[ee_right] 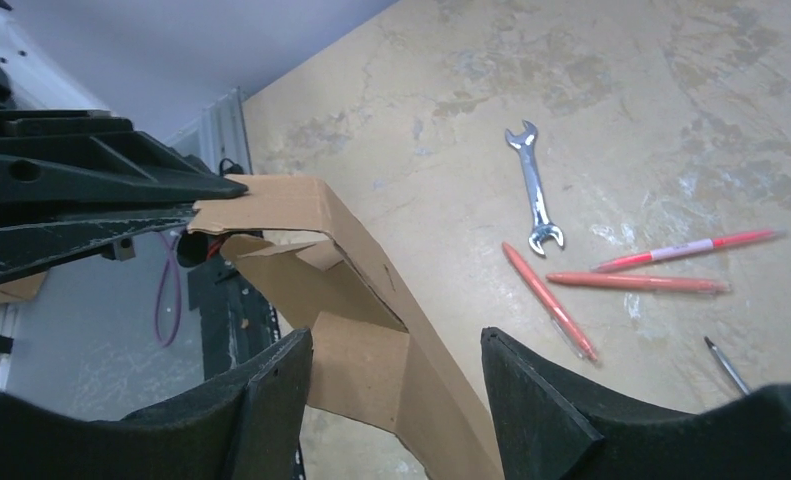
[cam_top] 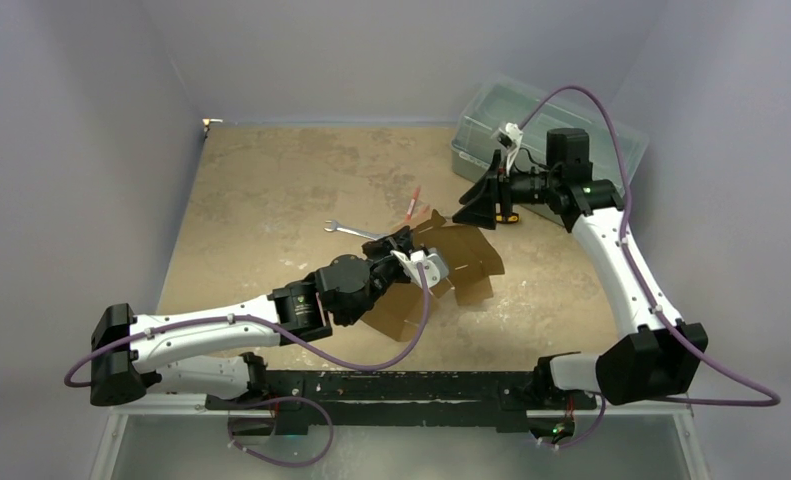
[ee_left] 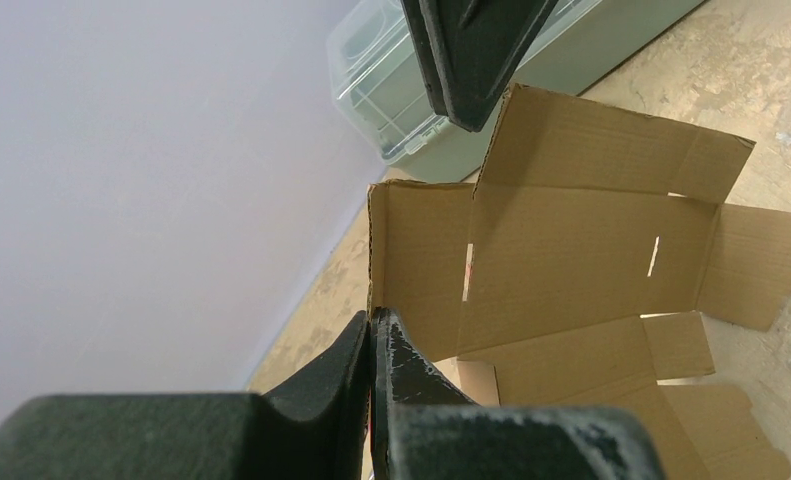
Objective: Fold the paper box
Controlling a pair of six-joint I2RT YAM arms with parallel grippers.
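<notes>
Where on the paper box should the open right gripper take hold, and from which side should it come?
Probably the raised flap of the paper box, at its thin free edge, coming from the far right. The left gripper pinches the far left edge and the sheet stands tilted, so the right gripper can put one finger on each face.

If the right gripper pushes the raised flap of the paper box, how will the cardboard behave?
The paper box probably folds along its creases, since the panels look flat. It seems light: the left gripper holds it up by one corner.
</notes>
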